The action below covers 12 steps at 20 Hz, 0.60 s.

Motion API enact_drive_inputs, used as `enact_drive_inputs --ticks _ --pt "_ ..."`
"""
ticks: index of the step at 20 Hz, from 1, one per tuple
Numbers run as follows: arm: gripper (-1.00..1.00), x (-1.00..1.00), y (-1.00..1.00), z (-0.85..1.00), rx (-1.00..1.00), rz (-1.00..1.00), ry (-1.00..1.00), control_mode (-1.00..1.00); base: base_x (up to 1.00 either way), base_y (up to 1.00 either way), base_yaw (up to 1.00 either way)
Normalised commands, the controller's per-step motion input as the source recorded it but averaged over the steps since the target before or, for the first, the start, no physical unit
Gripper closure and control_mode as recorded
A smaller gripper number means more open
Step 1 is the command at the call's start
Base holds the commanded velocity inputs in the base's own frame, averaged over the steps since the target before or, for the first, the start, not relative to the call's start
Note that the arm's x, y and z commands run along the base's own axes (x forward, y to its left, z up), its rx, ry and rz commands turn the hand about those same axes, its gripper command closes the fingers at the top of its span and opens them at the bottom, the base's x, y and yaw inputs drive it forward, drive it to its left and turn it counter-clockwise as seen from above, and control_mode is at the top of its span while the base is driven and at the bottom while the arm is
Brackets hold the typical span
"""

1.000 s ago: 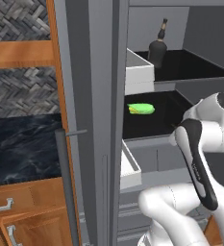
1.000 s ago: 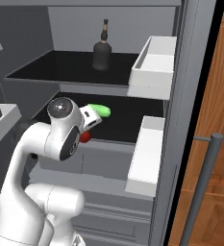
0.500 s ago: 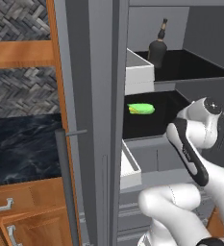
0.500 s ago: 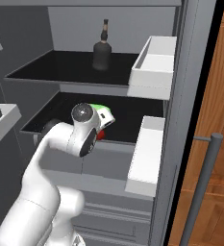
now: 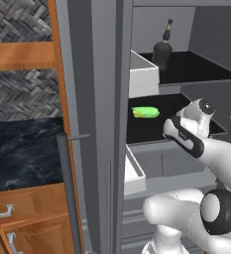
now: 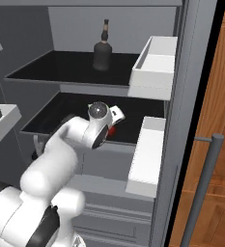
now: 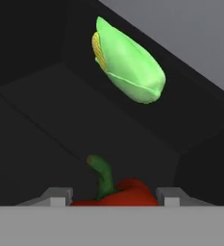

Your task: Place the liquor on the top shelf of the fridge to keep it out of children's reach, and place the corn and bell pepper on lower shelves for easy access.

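Observation:
The fridge point(image 5: 105, 99) stands open. The dark liquor point(image 5: 162, 46) bottle stands upright on the top shelf point(image 5: 202, 74), also seen as liquor point(image 6: 103, 50). The green corn point(image 5: 145, 112) lies on the lower shelf point(image 5: 149, 132) beneath it. My gripper point(image 7: 114, 197) is shut on the red bell pepper point(image 7: 117, 191), just over that lower shelf, with the corn point(image 7: 128, 60) lying a little ahead of it. From the right, the bell pepper point(image 6: 112, 130) peeks out below my hand above the shelf's front part.
White door bins point(image 6: 155, 65) point(image 6: 145, 154) hang on the open door to the right of the shelves, and another bin point(image 5: 142, 74) on the left side. The long handle point(image 6: 201, 193) stands by wooden cabinets point(image 5: 32, 218). A grey drawer front point(image 5: 166, 161) sits under the lower shelf.
My arm has reached forward and in over the lower shelf, carrying the bell pepper toward the corn. Liquor and corn have stayed put.

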Motion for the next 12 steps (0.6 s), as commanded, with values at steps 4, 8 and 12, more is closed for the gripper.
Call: enact_drive_inputs --ticks 4,8,12 --pt "1.00 0.68 -0.17 -0.14 0.01 0.00 0.00 -1.00 0.00 0.00 0.00" --pt "1.00 0.60 -0.09 -0.20 0.00 0.00 0.00 -1.00 0.00 0.00 0.00" --pt "1.00 0.56 -0.08 -0.20 0.00 0.00 0.00 -1.00 0.00 0.00 0.00"
